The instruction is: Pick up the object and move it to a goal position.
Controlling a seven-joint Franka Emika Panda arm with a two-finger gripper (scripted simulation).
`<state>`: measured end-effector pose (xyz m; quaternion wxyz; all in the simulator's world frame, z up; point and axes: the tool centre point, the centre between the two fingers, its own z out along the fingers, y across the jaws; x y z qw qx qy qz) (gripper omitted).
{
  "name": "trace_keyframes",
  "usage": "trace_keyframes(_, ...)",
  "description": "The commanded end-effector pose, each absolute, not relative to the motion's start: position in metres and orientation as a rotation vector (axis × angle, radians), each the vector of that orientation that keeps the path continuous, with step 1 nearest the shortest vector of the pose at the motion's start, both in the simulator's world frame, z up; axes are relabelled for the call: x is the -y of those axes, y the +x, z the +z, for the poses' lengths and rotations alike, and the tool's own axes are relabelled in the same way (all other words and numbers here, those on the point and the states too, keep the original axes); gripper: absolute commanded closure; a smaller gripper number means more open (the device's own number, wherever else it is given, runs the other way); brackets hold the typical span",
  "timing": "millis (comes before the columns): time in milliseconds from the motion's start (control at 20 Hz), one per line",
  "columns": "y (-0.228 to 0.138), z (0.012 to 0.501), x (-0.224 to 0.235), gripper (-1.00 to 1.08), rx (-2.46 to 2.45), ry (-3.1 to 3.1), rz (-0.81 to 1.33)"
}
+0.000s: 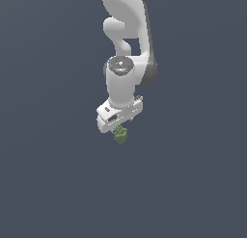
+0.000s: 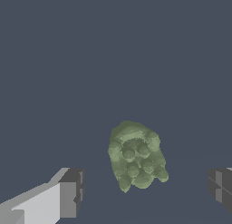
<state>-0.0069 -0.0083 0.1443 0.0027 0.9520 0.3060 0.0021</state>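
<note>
The object [image 1: 120,135] is a small lumpy olive-green item lying on the dark grey surface, just below the white arm's hand in the exterior view. The wrist view shows the object [image 2: 136,156] large, with its bumpy surface facing the camera. My gripper [image 2: 145,193] is open. Its two dark fingertips [image 2: 72,191] stand far apart on either side of the object, and neither touches it. In the exterior view the hand hides the fingers, and the gripper [image 1: 118,126] hangs right over the object.
A plain dark grey surface [image 1: 193,184] fills both views. No other objects, containers or edges show.
</note>
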Motion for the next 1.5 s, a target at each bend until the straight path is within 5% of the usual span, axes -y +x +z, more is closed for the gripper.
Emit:
trace_keyframes(0,-0.008,0.140,0.010,-0.92,-1.052,2.956,0.005)
trace_keyframes(1450,-0.013,0.087,0.016,-0.92,-1.326,2.848,0.000)
